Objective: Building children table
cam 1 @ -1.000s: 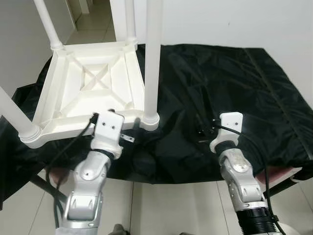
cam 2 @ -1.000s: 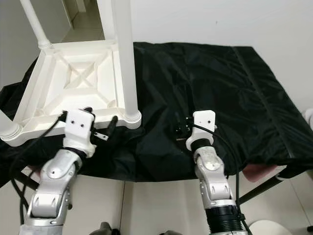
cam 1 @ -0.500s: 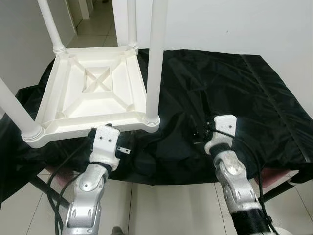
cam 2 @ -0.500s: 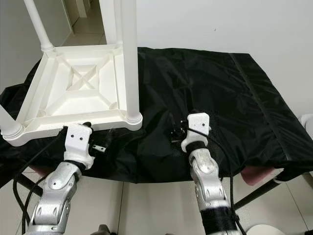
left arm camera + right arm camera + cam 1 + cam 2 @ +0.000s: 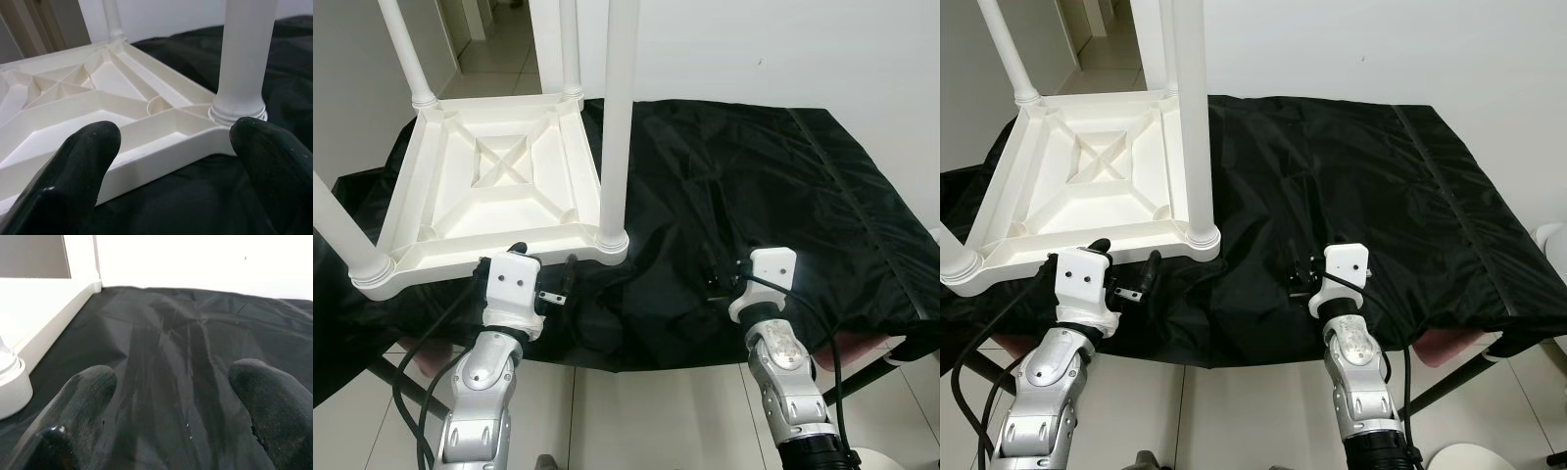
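The white children's table (image 5: 499, 186) is seen lying upside down on the black cloth (image 5: 773, 186), all four legs standing up, so assembly is judged nearly or wholly done. Since half a second ago, the left gripper (image 5: 543, 286) has been drawn slightly back from the table's near rim (image 5: 161, 152), with nothing gripped. Its fingers (image 5: 83, 161) are spread wide, framing the table's near rim, as the left wrist view makes plain. The right gripper (image 5: 1301, 277) hovers over bare cloth, and its fingers (image 5: 80, 401) are likewise shown spread apart and empty.
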Robot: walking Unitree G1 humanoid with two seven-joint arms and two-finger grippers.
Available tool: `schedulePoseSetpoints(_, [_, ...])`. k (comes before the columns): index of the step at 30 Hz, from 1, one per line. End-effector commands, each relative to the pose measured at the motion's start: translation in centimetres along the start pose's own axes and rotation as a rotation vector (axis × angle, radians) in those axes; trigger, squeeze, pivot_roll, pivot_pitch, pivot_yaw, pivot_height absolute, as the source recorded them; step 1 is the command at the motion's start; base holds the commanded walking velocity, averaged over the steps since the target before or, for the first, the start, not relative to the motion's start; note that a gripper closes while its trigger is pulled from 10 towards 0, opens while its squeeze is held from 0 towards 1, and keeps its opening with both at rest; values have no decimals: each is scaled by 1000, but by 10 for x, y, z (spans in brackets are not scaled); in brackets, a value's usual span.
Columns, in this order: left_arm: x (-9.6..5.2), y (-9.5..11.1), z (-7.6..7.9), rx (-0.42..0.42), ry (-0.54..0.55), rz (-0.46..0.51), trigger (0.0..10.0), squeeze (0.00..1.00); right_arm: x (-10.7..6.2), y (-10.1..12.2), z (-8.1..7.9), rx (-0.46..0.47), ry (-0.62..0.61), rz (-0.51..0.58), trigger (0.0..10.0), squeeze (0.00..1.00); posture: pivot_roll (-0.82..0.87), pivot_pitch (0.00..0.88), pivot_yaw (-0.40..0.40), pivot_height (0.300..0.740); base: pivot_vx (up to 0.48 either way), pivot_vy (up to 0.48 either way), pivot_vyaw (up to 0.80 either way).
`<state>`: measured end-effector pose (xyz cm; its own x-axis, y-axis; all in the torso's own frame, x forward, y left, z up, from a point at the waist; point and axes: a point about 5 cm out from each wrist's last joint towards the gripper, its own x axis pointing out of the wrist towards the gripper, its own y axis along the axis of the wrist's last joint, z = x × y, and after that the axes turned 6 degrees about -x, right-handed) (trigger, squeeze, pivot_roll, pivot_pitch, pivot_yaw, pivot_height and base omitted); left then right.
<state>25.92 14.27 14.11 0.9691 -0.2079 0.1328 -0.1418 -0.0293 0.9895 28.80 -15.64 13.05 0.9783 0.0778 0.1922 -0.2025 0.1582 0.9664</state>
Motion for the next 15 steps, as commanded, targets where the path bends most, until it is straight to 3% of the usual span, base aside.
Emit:
schedulePoseSetpoints(1, [2, 1, -9, 10, 137, 7, 10000, 0, 3, 3, -6, 3, 20, 16, 10000, 0, -90, 56, 12, 740, 0, 0, 0])
schedulePoseSetpoints(3, [2, 1, -9, 10, 137, 7, 10000, 0, 3, 3, -6, 3, 20, 16, 10000, 0, -90, 56, 12, 740, 0, 0, 0])
schedulePoseSetpoints(9, [22, 17, -6, 16, 135, 55, 10000, 0, 11, 5, -7, -26, 57, 34, 10000, 0, -83, 59, 3, 740, 0, 0, 0])
schedulePoseSetpoints(15, [41, 22, 7, 24, 100, 48, 10000, 0, 16, 9, -11, -24, 64, 47, 10000, 0, -83, 65, 0, 740, 0, 0, 0])
